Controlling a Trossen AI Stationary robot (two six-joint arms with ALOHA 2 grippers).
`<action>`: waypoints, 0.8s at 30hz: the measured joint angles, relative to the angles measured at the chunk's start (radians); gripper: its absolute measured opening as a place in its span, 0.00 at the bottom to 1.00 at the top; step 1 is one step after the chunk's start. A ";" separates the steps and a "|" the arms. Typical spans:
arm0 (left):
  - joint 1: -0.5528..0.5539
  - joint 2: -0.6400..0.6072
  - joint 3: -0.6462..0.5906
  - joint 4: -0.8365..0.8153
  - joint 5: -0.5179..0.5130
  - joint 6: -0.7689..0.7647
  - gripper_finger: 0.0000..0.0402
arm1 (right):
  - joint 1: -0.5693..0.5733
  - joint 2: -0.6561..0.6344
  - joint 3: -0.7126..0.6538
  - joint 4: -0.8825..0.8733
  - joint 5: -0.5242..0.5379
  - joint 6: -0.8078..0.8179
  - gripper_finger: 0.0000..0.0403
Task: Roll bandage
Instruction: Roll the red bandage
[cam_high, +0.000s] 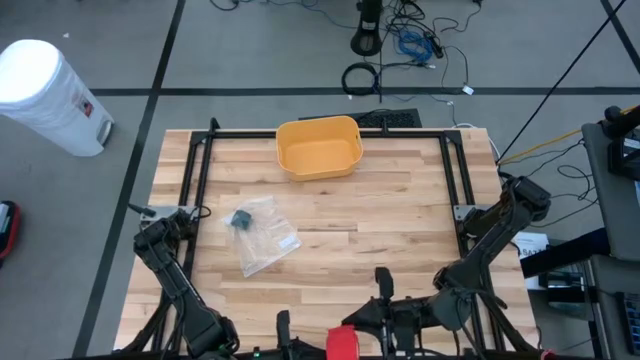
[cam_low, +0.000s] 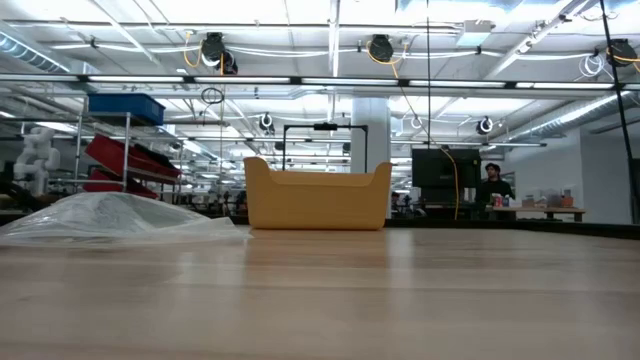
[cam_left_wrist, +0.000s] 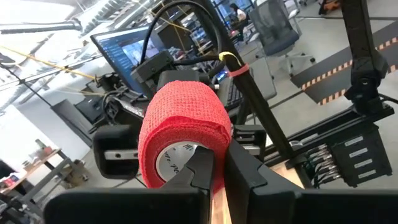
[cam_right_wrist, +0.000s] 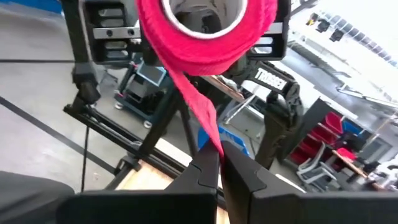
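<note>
Left claw (cam_left_wrist: 219, 171) grips red bandage roll (cam_left_wrist: 181, 127); "TROSSEN" readable on left claw.

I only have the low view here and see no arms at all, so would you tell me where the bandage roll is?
Observer: The red bandage roll is held by the left gripper, shut on its rim, at the table's near edge.
Operator: Thank you. What is the right gripper doing?
Observer: The right gripper is shut on the loose tail hanging from the roll.
Operator: What is that clear heap on my left?
Observer: From above, it is a plastic bag with a dark item inside.
</note>
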 joint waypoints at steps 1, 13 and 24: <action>0.000 0.000 0.000 0.000 0.000 -0.001 0.06 | 0.000 -0.003 0.000 -0.001 0.008 -0.001 0.00; -0.007 0.001 0.000 -0.019 -0.031 -0.003 0.06 | 0.014 -0.010 0.000 -0.009 0.011 -0.005 0.00; -0.007 0.001 0.000 -0.028 -0.159 0.024 0.06 | 0.066 -0.039 0.000 -0.071 0.007 0.153 0.17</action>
